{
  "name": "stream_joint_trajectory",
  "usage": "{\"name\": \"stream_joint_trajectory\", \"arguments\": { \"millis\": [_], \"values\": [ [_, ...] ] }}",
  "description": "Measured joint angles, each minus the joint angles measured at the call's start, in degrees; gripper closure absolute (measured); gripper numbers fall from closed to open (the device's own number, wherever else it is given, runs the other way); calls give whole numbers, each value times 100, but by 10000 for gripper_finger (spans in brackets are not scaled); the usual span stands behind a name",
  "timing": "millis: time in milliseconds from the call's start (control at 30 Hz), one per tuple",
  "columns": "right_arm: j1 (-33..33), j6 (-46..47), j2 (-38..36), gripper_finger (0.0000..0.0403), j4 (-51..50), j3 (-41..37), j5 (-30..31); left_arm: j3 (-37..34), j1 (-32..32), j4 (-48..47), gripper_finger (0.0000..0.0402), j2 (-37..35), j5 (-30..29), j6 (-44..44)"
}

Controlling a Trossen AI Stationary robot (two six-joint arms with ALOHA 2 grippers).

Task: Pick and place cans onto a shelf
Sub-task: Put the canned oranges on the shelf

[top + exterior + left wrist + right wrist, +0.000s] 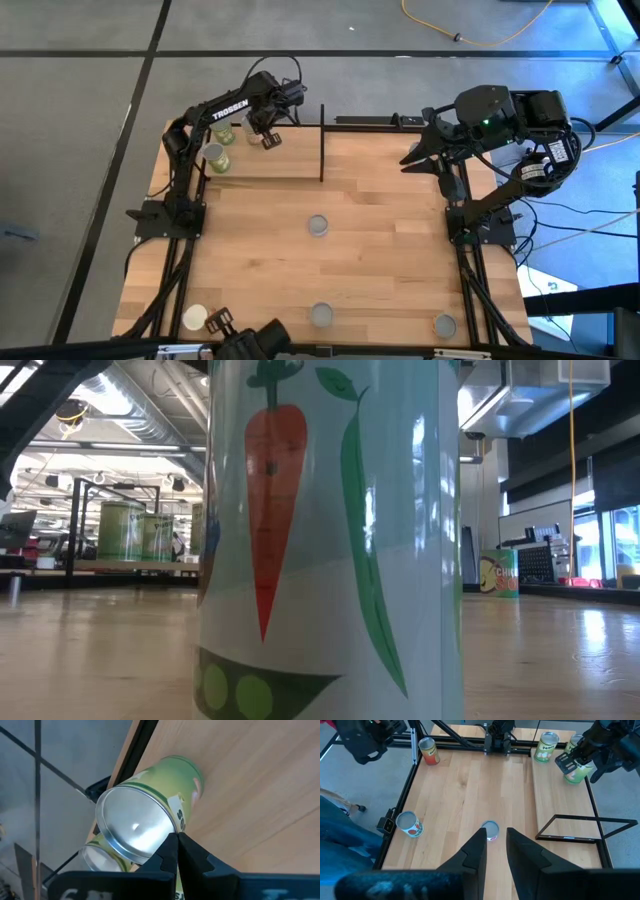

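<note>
While its two dark fingers press together with no gap and nothing between them, the left gripper hangs over the shelf at the table's far left corner, its tips just beside a green-yellow can. That can stands upright on the shelf's light-wood board, silvery top facing the wrist camera, and a second green-yellow can stands near it on the same board, closer to the left edge. The right gripper waits above the far right edge of the table, its fingers slightly apart and holding nothing. Four more cans stand off the shelf on the tabletop: a blue-banded can near the centre, a can at the near edge, a silvery-topped can toward the near right corner, and a red-orange can at the near left corner. A person's blue sleeve shows beside the table in the right wrist view. Filling the low view is a pale tin with carrot and pea pictures, right against the lens.
</note>
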Motion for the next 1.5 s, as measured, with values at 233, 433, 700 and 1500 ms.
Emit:
{"name": "stream_joint_trajectory", "arguments": {
  "millis": [233,433,700,1500],
  "values": [
    [-1,-15,0,327,0,0,0,-40,246,0,401,-2,-9,38],
    [-2,-20,0,327,0,0,0,-40,324,0,401,-4,72,97],
    [-1,-20,0,327,0,0,0,-40,327,7,401,-4,81,97],
    [0,-2,0,327,0,0,0,-40,360,110,401,79,342,73]
  ]
}}
